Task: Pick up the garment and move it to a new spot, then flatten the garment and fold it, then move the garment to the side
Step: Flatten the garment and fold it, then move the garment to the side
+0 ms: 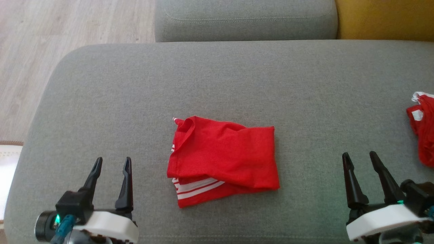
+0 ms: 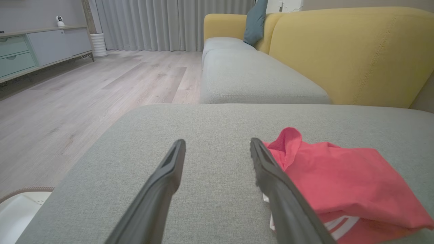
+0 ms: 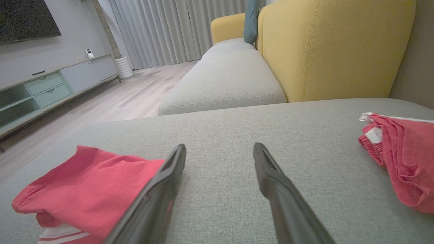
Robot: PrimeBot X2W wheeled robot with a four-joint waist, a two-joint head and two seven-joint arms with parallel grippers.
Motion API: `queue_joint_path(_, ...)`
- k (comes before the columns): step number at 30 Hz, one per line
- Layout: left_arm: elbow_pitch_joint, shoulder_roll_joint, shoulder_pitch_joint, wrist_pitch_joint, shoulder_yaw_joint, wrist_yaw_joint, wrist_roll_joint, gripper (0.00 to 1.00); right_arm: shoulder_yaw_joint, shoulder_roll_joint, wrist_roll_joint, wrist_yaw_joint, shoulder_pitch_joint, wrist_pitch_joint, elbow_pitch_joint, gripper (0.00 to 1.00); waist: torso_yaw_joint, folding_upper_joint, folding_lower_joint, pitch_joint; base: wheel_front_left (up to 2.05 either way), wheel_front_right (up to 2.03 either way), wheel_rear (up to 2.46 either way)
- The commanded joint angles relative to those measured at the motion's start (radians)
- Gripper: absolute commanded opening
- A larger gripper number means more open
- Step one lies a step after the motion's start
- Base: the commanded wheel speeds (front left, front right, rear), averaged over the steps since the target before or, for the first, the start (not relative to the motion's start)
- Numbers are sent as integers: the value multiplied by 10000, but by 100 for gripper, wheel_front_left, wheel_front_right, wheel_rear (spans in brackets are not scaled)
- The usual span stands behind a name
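Head view: a folded red fabric garment with white stripes lies in the middle of the grey fabric sofa seat. The left claw and right claw flank it, both spread, empty and clear of it. A crumpled red-and-white cloth lies at the seat's right edge.

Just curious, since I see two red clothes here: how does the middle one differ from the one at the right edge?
The middle garment lies folded flat; the right-edge garment is bunched and wrinkled. The middle garment shows white stripes along its near edge; the right-edge garment shows white trim at one end. Both are red, on the grey cushion.
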Motion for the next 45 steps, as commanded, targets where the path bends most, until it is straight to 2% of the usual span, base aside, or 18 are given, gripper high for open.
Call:
queue_joint_path(1, -385, 195, -389, 3, 402, 40, -52, 100, 169, -107, -64, 37, -208, -16, -419, 100, -7, -1, 0, 6, 0, 0, 0)
queue_joint_path(8, -462, 223, -467, 0, 381, 66, -69, 100, 190, -99, -81, 37, -297, 51, -345, 100, 2, -1, 0, 116, 0, 0, 0)
queue_joint_path(13, -499, 219, -817, -87, 371, 36, -42, 100, 554, -145, -3, 37, -766, 380, 288, 100, 197, -1, 0, 464, 0, 0, 0)
queue_joint_path(20, -394, 58, -1626, -451, 226, -193, 36, 100, 1474, -106, 283, 37, -2043, 518, 2302, 100, 820, -1, 0, 1145, 0, 0, 0)
queue_joint_path(25, -180, -139, -2158, -679, 105, -389, 101, 100, 1637, -35, 535, 37, -3019, 389, 4024, 100, 1286, -1, 0, 1528, 0, 0, 0)
queue_joint_path(31, 1, -359, -2429, -816, 56, -494, 252, 100, 1963, -11, 1066, 37, -3648, 798, 5749, 100, 1575, -1, 0, 1606, 0, 0, 0)
queue_joint_path(32, 16, -379, -2445, -826, 75, -506, 273, 100, 2052, -11, 1211, 37, -3692, 883, 5911, 88, 1586, -1, 0, 1597, 0, 0, 0)
queue_joint_path(33, 30, -398, -2452, -834, 96, -520, 290, 100, 2124, -10, 1300, 37, -3743, 914, 6023, 38, 1585, -1, 0, 1586, 0, 0, 0)
queue_joint_path(34, 30, -398, -2452, -834, 96, -520, 290, 100, 2124, -10, 1300, 37, -3743, 914, 6023, 38, 1585, -1, 0, 1586, 0, 0, 0)
queue_joint_path(35, 41, -413, -2453, -840, 117, -535, 310, 100, 2194, -10, 1365, 37, -3791, 897, 6083, 0, 1576, -1, 0, 1575, 0, 0, 0)
queue_joint_path(40, -77, -464, -2358, -852, 313, -575, 465, 100, 2363, -9, 961, 37, -3846, 529, 5752, 0, 1345, -1, 0, 1444, 0, 0, 0)
queue_joint_path(45, -213, -501, -2135, -854, 477, -654, 564, 100, 2263, -100, 340, 37, -3434, 584, 4771, 0, 674, -1, 0, 1365, 0, 0, 0)
